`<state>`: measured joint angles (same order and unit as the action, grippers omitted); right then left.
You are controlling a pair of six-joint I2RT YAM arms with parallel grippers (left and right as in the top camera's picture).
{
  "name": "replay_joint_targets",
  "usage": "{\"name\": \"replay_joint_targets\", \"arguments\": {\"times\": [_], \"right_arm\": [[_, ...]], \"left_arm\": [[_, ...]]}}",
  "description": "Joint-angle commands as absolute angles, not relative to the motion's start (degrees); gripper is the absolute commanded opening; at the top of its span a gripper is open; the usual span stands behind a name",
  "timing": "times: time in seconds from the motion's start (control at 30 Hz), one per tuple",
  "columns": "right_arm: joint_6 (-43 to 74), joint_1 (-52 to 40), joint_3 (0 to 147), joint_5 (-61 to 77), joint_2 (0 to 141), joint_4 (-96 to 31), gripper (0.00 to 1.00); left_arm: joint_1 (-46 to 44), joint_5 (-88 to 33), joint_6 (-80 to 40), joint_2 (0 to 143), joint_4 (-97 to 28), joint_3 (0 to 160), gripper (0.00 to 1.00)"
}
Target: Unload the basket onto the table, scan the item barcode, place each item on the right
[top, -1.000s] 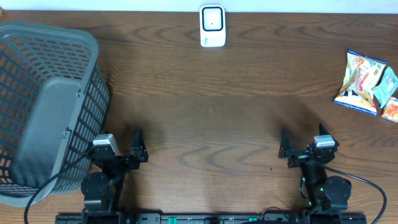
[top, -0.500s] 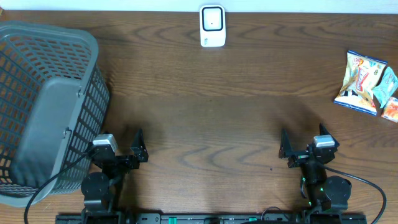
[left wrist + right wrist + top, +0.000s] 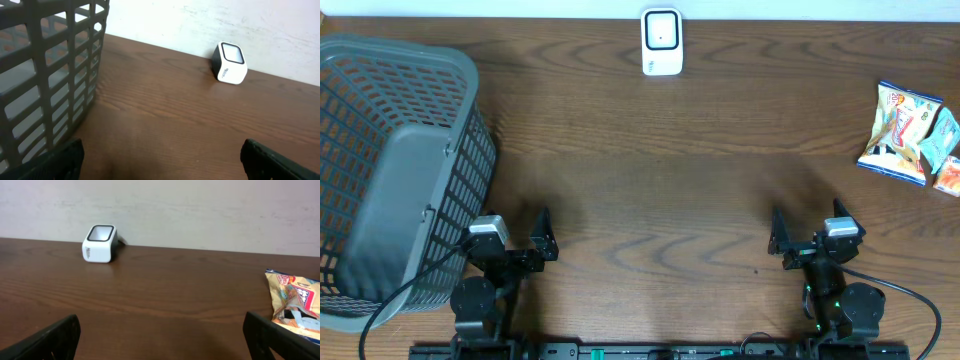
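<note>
**Both grippers wide open and empty, snack bag waiting far right**

Nearest the arm bases, the left gripper (image 3: 162,157) and the right gripper (image 3: 160,332) each have their jaws spread as wide as they go, with nothing between them. Ahead of both lies a broad stretch of bare wooden table (image 3: 660,200), so there is plenty of room to swing through the middle. The grey mesh basket (image 3: 470,170) stands just beside the left arm and hems that side in. On the right side, near the table's edge and well apart from the right gripper, lies the snack bag (image 3: 900,125), with other packets touching it. It looks light, soft and crinkly, with a slick film that will probably slip or buckle under a hard pinch. A crimped seam or a corner seems the safest hold, keeping the printed face flat. Which face carries the barcode cannot be told. Farthest off, the white scanner (image 3: 661,40) sits by the back wall, with open table all around it
</note>
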<state>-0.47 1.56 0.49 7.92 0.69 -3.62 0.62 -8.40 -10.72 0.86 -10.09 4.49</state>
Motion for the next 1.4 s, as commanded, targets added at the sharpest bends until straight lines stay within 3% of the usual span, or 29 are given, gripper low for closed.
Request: {"name": "replay_joint_targets", "arguments": {"times": [0.0,0.5,0.9,1.37], "right_arm": [[0.12,0.67,0.32,7.42,0.3,-3.7,0.99],[0.12,0.67,0.32,7.42,0.3,-3.7,0.99],[0.12,0.67,0.32,7.42,0.3,-3.7,0.99],[0.12,0.67,0.32,7.42,0.3,-3.7,0.99]], "left_arm": [[0.4,-8.27,-11.27,0.6,-11.51,3.6,1.0],[0.38,-3.11,-9.5,0.08,-3.88,0.23,1.0],[-3.2,-2.52,-2.76,0.08,-3.99,0.23,1.0],[-3.2,-2.72,-2.79,0.08,-3.9,0.23,1.0]]}}
